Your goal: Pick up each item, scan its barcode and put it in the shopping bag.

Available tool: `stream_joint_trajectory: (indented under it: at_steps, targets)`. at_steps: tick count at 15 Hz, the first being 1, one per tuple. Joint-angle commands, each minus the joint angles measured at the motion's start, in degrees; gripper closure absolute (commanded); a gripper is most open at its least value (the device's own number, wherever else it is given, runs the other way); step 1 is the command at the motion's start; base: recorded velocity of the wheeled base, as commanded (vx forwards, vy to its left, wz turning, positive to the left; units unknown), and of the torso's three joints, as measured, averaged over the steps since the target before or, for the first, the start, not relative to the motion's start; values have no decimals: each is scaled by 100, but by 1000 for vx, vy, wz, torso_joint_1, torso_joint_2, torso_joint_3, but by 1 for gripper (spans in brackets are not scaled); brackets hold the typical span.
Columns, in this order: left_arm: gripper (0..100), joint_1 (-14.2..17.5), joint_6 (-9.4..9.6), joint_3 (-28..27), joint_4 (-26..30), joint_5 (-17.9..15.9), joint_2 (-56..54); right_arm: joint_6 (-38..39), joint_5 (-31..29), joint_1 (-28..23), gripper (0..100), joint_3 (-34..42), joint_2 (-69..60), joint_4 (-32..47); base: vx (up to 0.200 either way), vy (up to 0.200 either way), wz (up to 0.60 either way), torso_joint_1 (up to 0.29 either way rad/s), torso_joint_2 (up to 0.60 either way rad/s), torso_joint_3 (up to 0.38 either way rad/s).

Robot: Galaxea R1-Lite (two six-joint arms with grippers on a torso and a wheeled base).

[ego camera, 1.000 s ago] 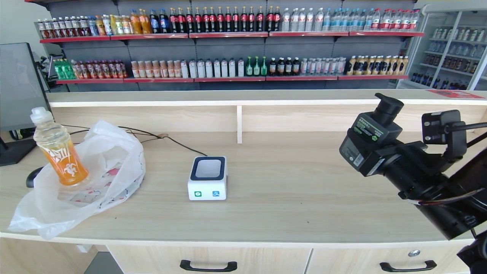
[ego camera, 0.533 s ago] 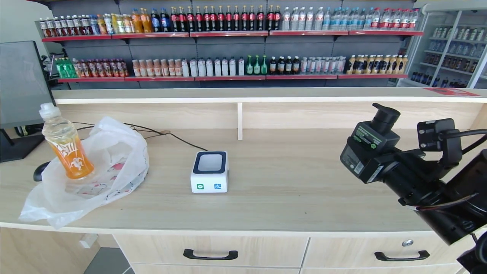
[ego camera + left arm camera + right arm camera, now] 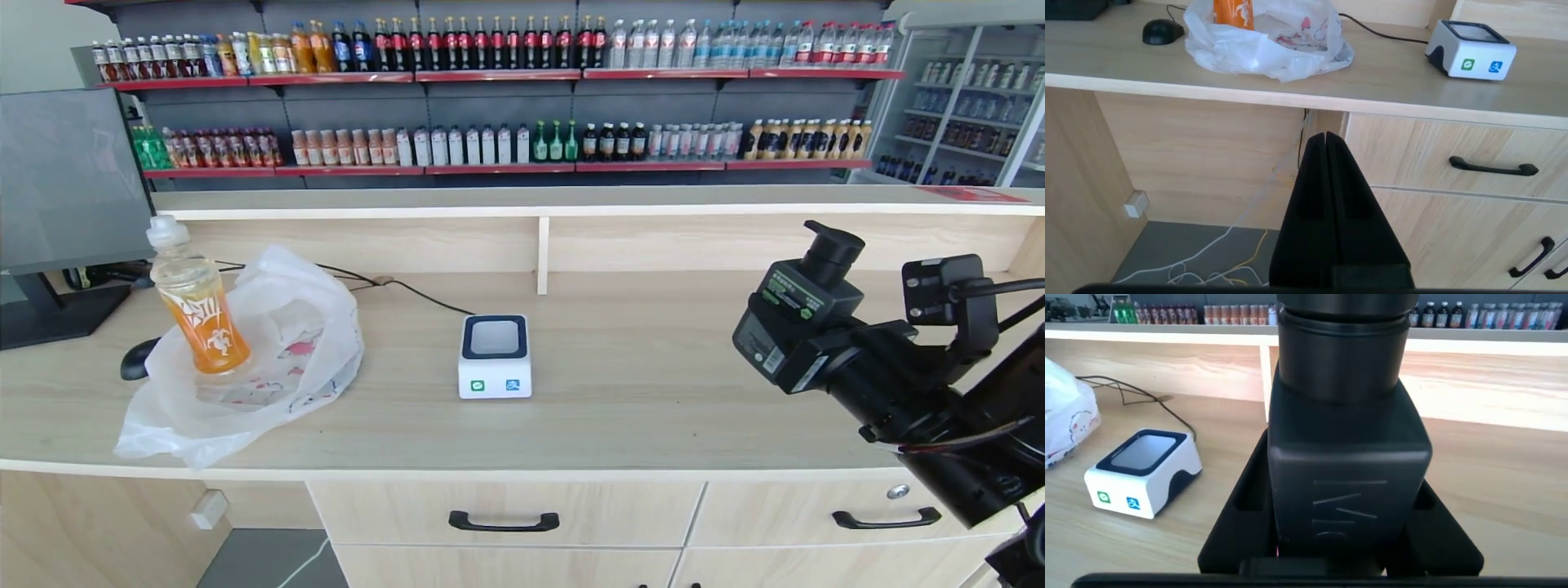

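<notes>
Fingers of the right gripper clamp both sides of the black bottle — its top jutting past them — while the left gripper is pinched closed, empty.

In the left wrist view an edge cut off most of the orange drink bottle. Another edge cut off the cap of the black bottle in the right gripper. The shopping bag half hid the mouse.

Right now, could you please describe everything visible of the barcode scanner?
The barcode scanner is a small white box, seemingly plastic, with rounded corners and a dark-framed grey window on top. Two square icons, green and blue, mark its front. It stands on the wooden counter, apart from the shopping bag; a dark cable runs toward its back.
</notes>
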Motion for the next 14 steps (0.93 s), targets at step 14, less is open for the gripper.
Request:
stream_joint_trajectory:
  at_steps: [14]
  targets:
    - [100,0,-10,7,-10,0,-2,71,16,-33,100,71,-100,-26,0,186,0,4,1,2]
